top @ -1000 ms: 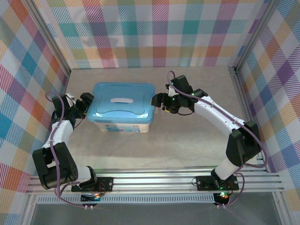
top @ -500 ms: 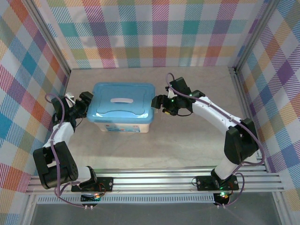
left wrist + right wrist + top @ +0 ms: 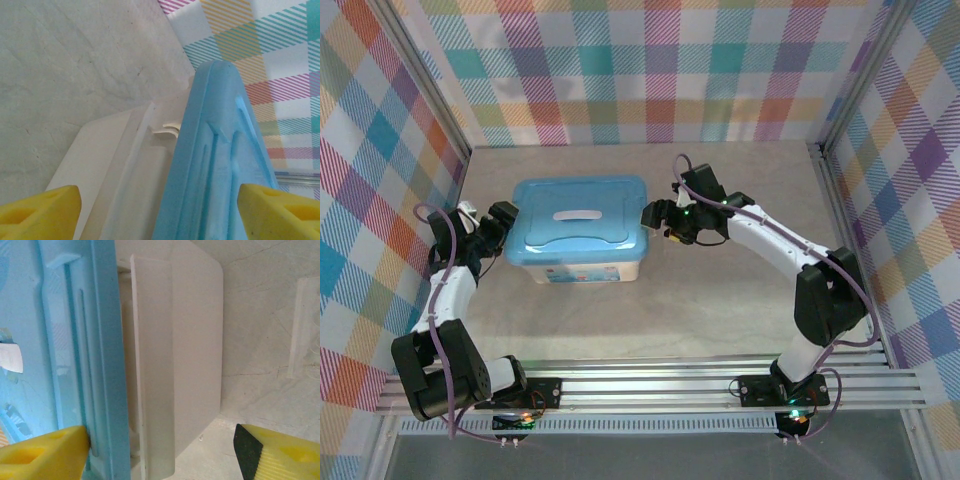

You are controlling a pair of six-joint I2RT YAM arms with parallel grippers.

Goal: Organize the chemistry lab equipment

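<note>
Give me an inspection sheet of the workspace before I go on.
Surface: beige table, no spills seen.
Job's things: nothing seen loose; the translucent box sits closed under its blue lid, contents unreadable.
Clutter: a thin clear strip lies on the table beside the box, too faint to identify.
Grippers: left gripper open at the box's left end; right gripper open at its right end; each straddles the lid's edge.
Cables: purple cables run along both arms.
Surroundings: plaid walls, aluminium rail at the near edge.
</note>
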